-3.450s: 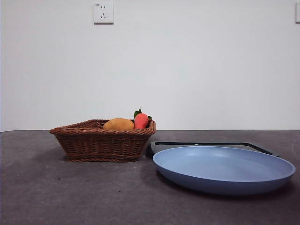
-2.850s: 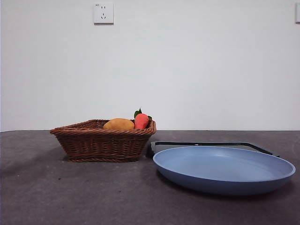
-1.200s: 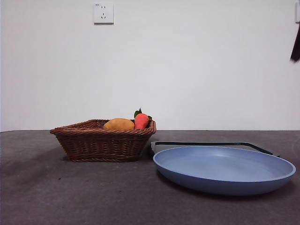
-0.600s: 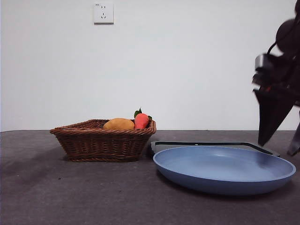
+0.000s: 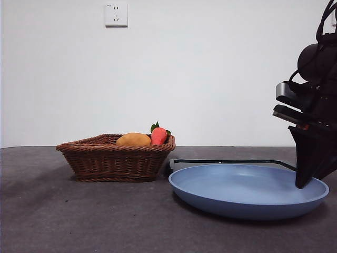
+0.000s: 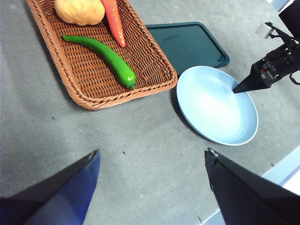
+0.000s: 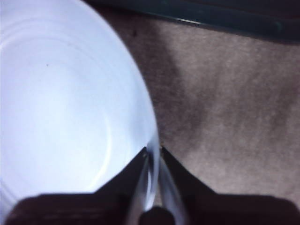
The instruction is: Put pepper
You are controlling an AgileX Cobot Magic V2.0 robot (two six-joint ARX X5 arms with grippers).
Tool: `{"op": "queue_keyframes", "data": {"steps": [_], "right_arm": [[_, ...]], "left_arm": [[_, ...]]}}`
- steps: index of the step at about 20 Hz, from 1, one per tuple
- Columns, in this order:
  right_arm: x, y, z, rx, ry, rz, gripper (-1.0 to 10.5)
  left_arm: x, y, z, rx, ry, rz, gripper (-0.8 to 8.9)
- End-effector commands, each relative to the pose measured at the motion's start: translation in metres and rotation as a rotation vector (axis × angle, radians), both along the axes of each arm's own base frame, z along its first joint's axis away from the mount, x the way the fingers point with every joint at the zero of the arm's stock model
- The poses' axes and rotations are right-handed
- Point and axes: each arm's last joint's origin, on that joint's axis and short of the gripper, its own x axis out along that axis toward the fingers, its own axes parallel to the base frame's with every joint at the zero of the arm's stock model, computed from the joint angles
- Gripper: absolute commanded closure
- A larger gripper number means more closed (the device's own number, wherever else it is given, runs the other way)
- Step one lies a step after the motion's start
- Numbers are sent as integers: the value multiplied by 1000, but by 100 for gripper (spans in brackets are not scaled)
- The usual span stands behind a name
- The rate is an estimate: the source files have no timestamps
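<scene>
**Plate rim pinched, pepper untouched in basket**

Right gripper clamped narrow on the rim of the blue plate. Could slip off the thin, smooth edge, or drag the plate against the dark green tray just behind it. Left gripper spread wide, holding nothing, well apart from the pepper. Pepper lying in the wicker basket, beside a carrot and a yellow fruit; nothing over it.
</scene>
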Motion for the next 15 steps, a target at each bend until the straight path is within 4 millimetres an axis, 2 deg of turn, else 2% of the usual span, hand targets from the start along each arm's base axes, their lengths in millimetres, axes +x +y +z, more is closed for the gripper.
{"op": "queue_keyframes", "data": {"steps": [1, 4, 8, 12, 15], "right_arm": [[5, 2, -1, 3, 6, -22, 943], [3, 2, 4, 18, 3, -43, 943], [-9, -1, 33, 31, -60, -46, 943], [-31, -10, 72, 49, -168, -71, 943], [-50, -22, 99, 58, -256, -107, 943]], "left_arm": [[1, 0, 5, -1, -23, -2, 424], [3, -1, 8, -29, -36, 20, 424], [17, -10, 15, -40, -55, 50, 424], [55, -33, 18, 33, 4, 63, 425], [94, -62, 20, 108, 31, 60, 426]]}}
